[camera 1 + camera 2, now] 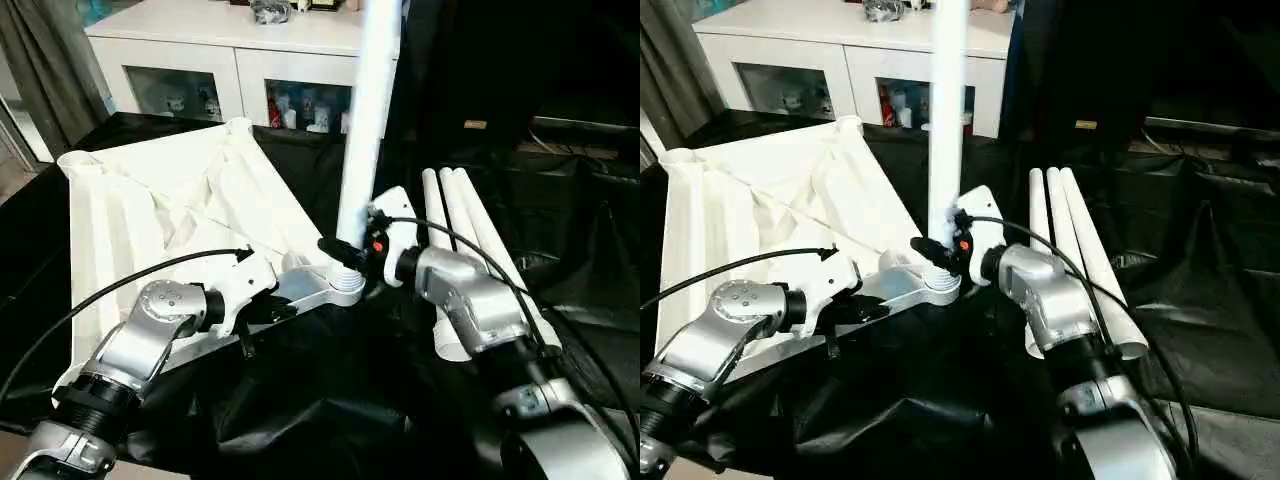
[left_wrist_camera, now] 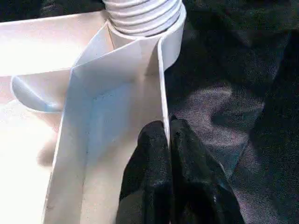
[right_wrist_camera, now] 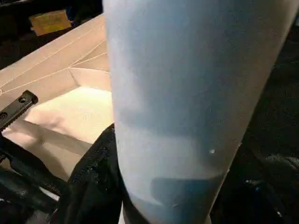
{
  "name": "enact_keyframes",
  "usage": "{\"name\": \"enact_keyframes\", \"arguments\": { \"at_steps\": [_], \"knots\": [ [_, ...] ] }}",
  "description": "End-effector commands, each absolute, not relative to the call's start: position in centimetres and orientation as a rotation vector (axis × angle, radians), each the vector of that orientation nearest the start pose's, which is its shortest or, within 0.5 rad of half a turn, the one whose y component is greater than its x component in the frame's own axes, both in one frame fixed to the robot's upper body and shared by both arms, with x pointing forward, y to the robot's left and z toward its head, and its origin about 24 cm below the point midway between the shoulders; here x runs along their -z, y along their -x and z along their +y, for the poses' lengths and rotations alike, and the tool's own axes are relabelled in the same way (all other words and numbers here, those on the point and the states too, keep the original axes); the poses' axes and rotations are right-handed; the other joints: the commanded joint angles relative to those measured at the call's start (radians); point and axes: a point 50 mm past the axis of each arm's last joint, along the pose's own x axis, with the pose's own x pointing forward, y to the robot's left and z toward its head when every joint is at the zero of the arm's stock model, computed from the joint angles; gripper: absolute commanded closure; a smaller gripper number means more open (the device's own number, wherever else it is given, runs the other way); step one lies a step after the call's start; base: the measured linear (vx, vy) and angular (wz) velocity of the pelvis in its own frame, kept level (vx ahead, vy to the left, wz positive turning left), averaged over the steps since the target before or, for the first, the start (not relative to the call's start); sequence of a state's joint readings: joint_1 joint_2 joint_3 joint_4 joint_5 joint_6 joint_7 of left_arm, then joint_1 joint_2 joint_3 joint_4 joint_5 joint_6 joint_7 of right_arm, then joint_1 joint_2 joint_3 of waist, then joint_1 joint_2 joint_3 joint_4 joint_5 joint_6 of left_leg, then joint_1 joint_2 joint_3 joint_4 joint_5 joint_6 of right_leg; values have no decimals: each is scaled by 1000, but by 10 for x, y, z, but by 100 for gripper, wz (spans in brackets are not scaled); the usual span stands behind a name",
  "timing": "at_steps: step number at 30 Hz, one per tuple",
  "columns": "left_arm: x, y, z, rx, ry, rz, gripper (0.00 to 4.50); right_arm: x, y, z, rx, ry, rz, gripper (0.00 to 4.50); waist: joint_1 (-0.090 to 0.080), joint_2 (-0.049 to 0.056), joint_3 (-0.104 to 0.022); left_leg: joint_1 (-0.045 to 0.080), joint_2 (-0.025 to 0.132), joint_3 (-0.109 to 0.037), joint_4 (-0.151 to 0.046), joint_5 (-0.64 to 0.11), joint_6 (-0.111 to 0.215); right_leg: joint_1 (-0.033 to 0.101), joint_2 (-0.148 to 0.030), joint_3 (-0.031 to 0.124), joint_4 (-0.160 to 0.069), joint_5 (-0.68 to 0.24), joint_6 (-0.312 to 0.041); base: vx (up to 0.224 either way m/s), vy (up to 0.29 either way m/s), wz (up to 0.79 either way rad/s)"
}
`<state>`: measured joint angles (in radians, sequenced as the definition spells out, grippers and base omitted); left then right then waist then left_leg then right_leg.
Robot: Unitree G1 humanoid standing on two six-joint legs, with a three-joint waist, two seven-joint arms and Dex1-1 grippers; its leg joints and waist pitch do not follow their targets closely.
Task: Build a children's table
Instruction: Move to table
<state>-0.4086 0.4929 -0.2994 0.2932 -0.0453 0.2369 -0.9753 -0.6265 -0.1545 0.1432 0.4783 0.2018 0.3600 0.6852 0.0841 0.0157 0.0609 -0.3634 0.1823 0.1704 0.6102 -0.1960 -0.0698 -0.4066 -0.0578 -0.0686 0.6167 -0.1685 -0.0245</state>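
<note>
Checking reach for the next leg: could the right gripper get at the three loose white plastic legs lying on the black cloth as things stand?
Probably not yet. The right gripper is closed around the upright white leg at the tabletop's corner socket. The three loose legs lie uncovered just beside that arm, so once it lets go the way looks free.

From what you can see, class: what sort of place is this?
Probably a lived-in room used as a workspace: a white glass-door cabinet holding small items, a curtain beside it, and black sheeting under the table parts.
</note>
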Motion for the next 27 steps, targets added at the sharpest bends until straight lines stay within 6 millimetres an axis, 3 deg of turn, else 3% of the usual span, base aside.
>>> {"name": "enact_keyframes", "arguments": {
  "at_steps": [1, 9, 20, 22, 25, 26, 27],
  "knots": [
    [-46, -294, 162, 1120, -441, 476, 450, -82, -344, -86, -890, 17, 281, 259, -2, 0, -70, 10, 45, -16, -79, -190, -4, 49, -87, 56, -76, -308, -172, 0, 0, 0],
    [-49, -292, 161, 1169, -452, 477, 450, -78, -348, -86, -923, 4, 343, 259, -4, 3, -70, 9, 45, -16, -79, -201, -5, 49, -87, 56, -77, -305, -180, 0, 0, 0],
    [-49, -296, 163, 1153, -467, 486, 450, -72, -350, -106, -848, -202, 369, 259, -1, 6, -71, 12, 46, -15, -79, -201, -6, 49, -87, 55, -77, -295, -184, 0, 0, 0],
    [-50, -297, 164, 1145, -470, 483, 450, -69, -349, -108, -836, -226, 368, 259, 2, 13, -72, 12, 46, -16, -79, -207, -9, 49, -88, 55, -78, -297, -184, 0, 0, 0],
    [-50, -299, 164, 1134, -473, 480, 450, -64, -346, -112, -812, -263, 371, 259, 1, 10, -72, 11, 46, -16, -79, -208, -10, 49, -86, 54, -77, -287, -187, 0, 0, 0],
    [-50, -299, 164, 1129, -475, 478, 450, -61, -345, -113, -800, -277, 372, 259, 2, 15, -71, 12, 46, -16, -80, -216, -12, 48, -86, 54, -80, -294, -186, 0, 0, 0],
    [-50, -300, 164, 1128, -475, 478, 450, -61, -345, -113, -796, -281, 373, 259, 2, 13, -71, 13, 46, -17, -80, -222, -13, 48, -87, 54, -80, -300, -186, 0, 0, 0]
  ]
}}
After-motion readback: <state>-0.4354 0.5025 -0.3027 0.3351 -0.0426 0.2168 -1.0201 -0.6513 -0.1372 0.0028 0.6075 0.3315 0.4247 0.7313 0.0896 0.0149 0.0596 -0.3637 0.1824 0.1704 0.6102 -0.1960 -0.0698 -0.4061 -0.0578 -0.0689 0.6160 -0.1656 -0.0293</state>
